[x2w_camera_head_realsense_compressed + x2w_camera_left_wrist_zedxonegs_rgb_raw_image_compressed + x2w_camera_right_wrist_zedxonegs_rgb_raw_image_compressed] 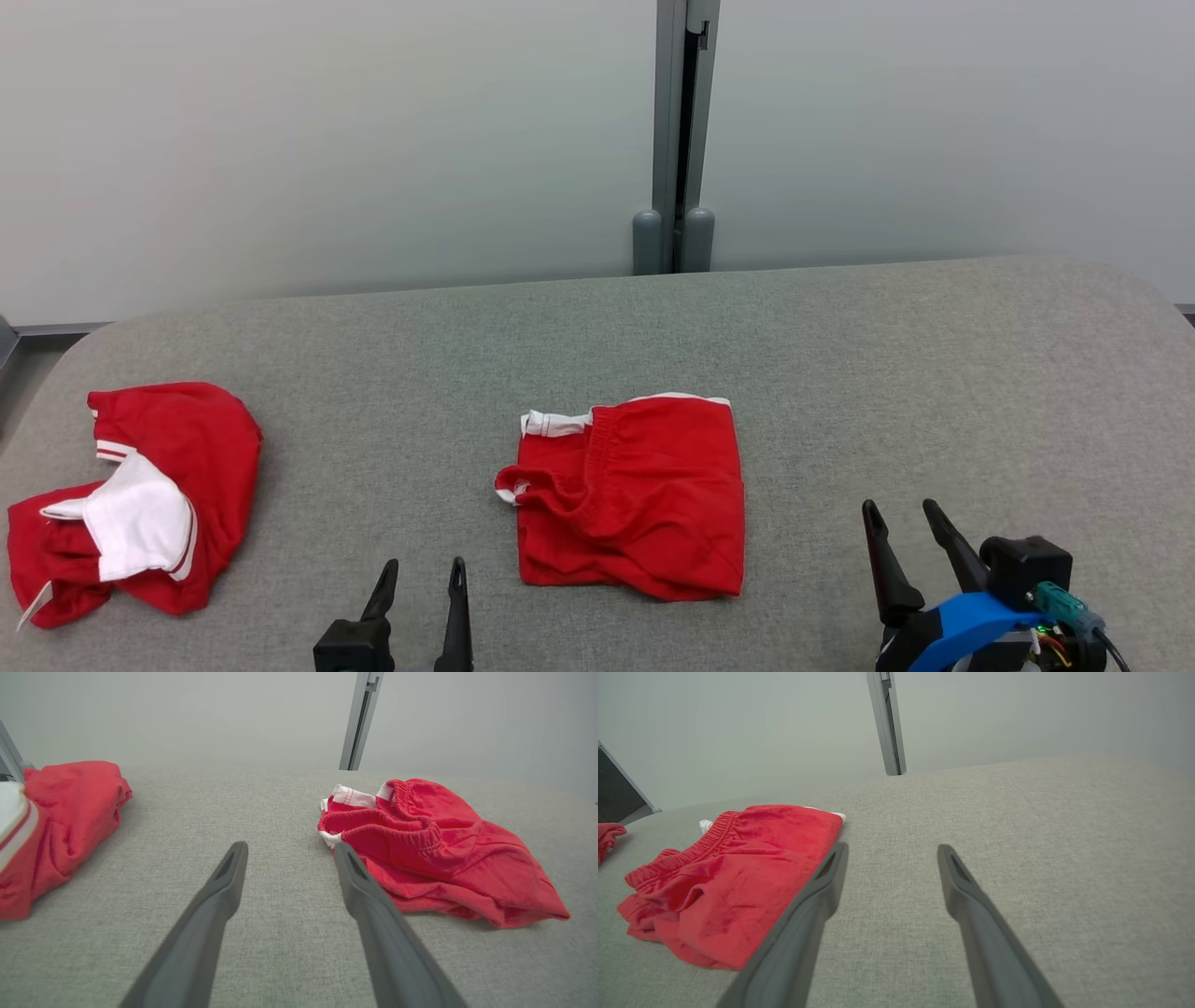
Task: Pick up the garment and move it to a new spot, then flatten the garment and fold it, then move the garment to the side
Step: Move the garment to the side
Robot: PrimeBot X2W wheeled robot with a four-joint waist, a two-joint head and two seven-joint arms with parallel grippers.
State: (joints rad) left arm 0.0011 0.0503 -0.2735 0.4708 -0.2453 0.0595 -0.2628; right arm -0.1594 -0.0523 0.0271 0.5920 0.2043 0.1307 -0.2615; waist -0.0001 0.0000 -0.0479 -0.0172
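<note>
A grey cloth worktop (840, 373) lies in front of the robot, with a pale wall (327, 140) behind it.

Closest to the robot, at the bottom of the head view, are the left jaws and the right jaws. Both sets are wide open and hold nothing. The left fingers (456, 607) point up just beside the near left corner of the red shorts (644, 495). The right fingers (887, 569) are off to the right of the shorts and do not touch them.

The red shorts lie flat on the worktop, about in the middle, between the two arms. They look folded over. The stretchy waistband is on their left side, and a bit of white trim shows at the far edge.

Far off to the left, near the worktop's edge, a red and white garment (140, 495) lies in a crumpled heap.

At the very back, a grey post (684, 131) stands up against the wall.
</note>
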